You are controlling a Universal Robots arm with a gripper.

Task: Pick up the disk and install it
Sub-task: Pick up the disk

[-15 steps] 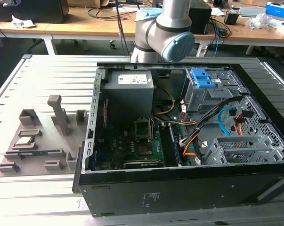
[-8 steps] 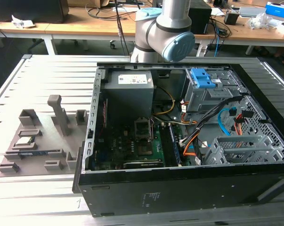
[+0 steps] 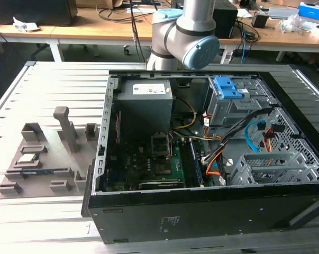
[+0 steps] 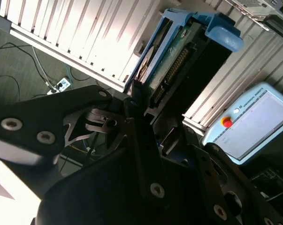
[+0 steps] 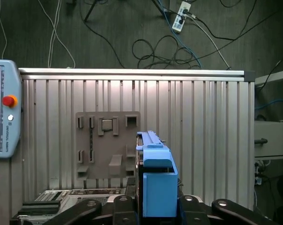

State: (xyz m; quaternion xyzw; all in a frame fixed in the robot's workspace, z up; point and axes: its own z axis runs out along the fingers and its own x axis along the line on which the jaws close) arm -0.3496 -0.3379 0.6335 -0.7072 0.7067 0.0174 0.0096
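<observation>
Plainly, the pick-up half of the job is done. The disk (image 4: 172, 63), a flat rectangular silver hard drive framed by a blue plastic carrier bracket, is off the table and sits in the black two-fingered gripper (image 4: 142, 105). In both wrist views the dark fingers (image 4: 137, 126) close on the two broad faces of its near end. No gap shows between them and the drive, so I judge the grip clenched on it.

What matters now is how the drive lies in that grip. It stands on edge, and its long axis runs straight out from the fingers, away from the wrist. The carrier's rounded blue tab is at the far tip, and the green circuit-board face is turned towards the second wrist camera.

Below it lies the ribbed aluminium table (image 5: 202, 117), with a grey moulded fixture tray (image 5: 108, 140) lying flat on it and a pale blue teach pendant with a red button (image 5: 3, 108) at one edge.

In the exterior view the open black computer case (image 3: 201, 211) rests on the same table, beside the tray. A grey metal drive cage with two blue plastic latches (image 3: 226, 90) sits in the case's far corner, towards the exterior view's right. The grey robot arm (image 3: 185, 37) rises behind the case's far edge. The drive appears well apart from that cage, not yet installed.
</observation>
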